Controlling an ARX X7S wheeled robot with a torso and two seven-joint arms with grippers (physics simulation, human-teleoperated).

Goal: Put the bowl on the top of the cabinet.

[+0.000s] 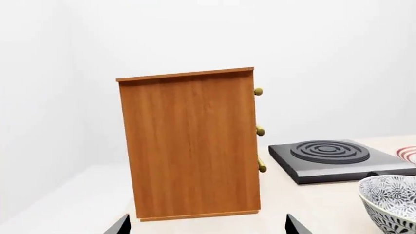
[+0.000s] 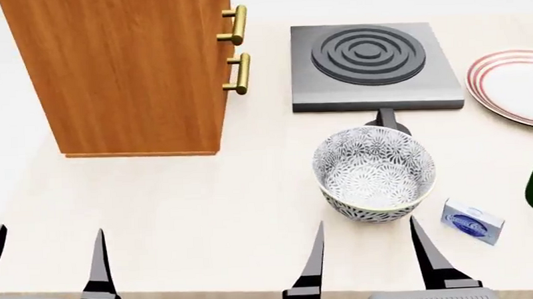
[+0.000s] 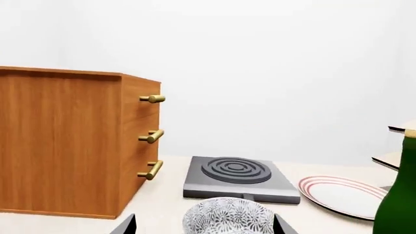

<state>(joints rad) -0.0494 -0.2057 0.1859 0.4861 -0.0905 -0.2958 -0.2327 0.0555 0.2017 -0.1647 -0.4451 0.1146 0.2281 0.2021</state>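
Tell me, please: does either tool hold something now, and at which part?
Nothing is held. Both the left tool and right tool are open; the bowl stands free on the table.

Left claw (image 2: 47, 260): held low at the near desk edge, dark fingers (image 2: 99, 262) spread apart and pointed forward, nothing gripped.
Right claw (image 2: 368, 249): held likewise, fingers (image 2: 427, 247) parted wide, tips raised, nothing gripped between them.
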